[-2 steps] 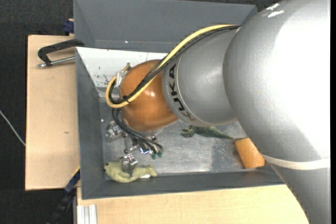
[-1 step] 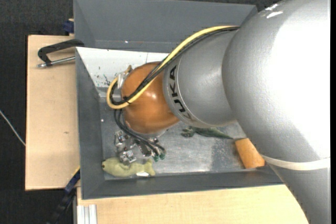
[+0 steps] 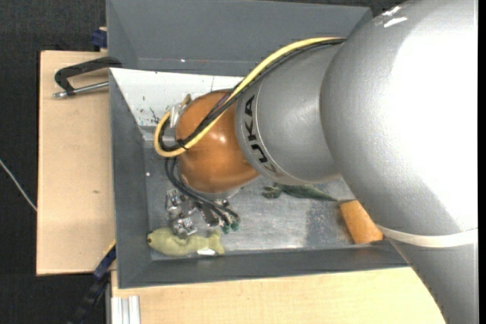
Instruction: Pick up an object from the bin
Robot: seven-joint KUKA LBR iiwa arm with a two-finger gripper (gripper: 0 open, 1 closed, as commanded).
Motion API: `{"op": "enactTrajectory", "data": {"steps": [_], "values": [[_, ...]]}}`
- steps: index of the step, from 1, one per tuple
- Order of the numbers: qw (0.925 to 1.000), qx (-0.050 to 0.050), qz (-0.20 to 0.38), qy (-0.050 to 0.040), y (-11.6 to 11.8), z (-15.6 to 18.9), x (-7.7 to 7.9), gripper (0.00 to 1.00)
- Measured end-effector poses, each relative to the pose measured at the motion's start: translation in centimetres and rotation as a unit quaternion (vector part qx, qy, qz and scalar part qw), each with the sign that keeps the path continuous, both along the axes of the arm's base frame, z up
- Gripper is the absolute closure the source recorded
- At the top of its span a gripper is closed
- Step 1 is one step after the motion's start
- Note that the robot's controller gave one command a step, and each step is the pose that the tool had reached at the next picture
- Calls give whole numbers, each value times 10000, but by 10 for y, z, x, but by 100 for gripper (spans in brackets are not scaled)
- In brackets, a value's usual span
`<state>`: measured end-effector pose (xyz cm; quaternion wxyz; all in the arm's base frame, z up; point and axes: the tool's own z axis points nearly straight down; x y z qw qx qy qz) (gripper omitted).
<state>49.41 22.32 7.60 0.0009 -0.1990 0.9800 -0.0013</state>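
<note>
Grey bin (image 3: 125,186), lower-left corner: gripper (image 3: 196,218) just above yellowish soft toy (image 3: 186,243) against lower wall, grip unreadable.

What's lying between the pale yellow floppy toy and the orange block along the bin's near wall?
Nothing: the camera view shows bare grey bin floor between the pale yellow floppy toy and the orange block.

Overhead, slightly oblique — near; bin (image 3: 228,30) below

Silver-grey arm (image 3: 395,110) (black KUKA lettering), orange wrist cover (image 3: 213,152), yellow cable (image 3: 258,70)
</note>
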Motion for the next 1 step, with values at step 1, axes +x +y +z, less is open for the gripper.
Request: {"op": "enactTrajectory", "data": {"steps": [1], "values": [[10000, 41, 12, -62, -26, 184, 16, 100]]}}
